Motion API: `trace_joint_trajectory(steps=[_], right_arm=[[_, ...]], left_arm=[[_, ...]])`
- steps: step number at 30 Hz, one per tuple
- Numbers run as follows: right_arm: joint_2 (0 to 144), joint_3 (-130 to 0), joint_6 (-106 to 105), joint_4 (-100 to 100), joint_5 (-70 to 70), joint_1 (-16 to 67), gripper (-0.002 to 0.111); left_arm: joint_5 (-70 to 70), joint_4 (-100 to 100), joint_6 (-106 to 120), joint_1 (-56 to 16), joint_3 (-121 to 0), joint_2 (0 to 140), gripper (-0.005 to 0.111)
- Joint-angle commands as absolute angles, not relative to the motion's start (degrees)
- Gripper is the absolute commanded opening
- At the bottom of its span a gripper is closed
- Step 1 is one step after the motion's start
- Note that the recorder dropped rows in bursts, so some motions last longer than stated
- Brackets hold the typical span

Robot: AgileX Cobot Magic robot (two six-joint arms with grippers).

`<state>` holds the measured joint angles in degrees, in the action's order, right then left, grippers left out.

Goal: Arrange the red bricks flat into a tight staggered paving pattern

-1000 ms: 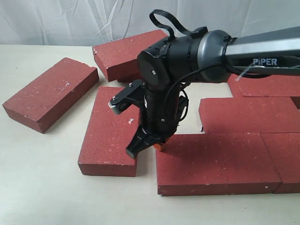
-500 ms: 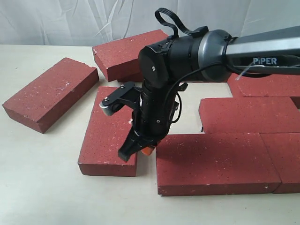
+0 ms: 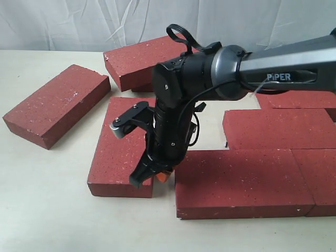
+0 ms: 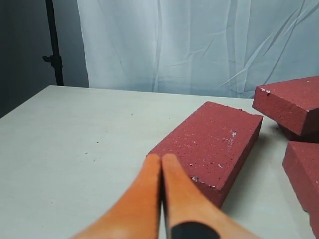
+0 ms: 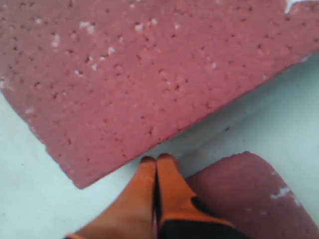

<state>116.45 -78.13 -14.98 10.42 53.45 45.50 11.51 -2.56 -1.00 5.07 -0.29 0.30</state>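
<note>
Left gripper (image 4: 160, 158) shows only in its own wrist view: its orange fingers (image 4: 142, 199) are pressed together with nothing between them, well above the pale table (image 3: 42, 210) and pointing toward the angled brick (image 4: 212, 144).

In the exterior view the red bricks are spread across the table. Farthest left, the angled brick (image 3: 55, 105) lies flat and askew, apart from the others. Behind it and to its right, the rear brick (image 3: 142, 58) sits tilted, seemingly propped on another brick mostly hidden beneath it. Nearer the camera, the middle brick (image 3: 121, 149) lies flat with its long side running away from the camera.

The right gripper (image 3: 149, 178) points down into the narrow gap between the middle brick and the front brick (image 3: 241, 181). Its fingers are closed on each other and empty. Whether it touches either brick cannot be told.

The front brick lies flat and crosswise, with the end brick (image 3: 320, 176) butted against its right end. The offset brick (image 3: 281, 128) lies against the back of that row, shifted sideways. The far brick (image 3: 302, 98) is partly hidden by the arm.
</note>
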Motion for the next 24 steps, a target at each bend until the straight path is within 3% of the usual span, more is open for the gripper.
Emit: trace_joint_trajectory(steps=[1, 24], right_arm=[[117.4, -78.0, -15.4, 13.5, 52.1, 46.2, -0.001], [120.0, -78.0, -15.9, 29.4, 21.8, 54.9, -0.001]], left_arm=[[10.9, -2.2, -1.1, 5.1, 0.0, 0.0, 0.000], [10.9, -2.2, -1.1, 5.1, 0.0, 0.0, 0.000]])
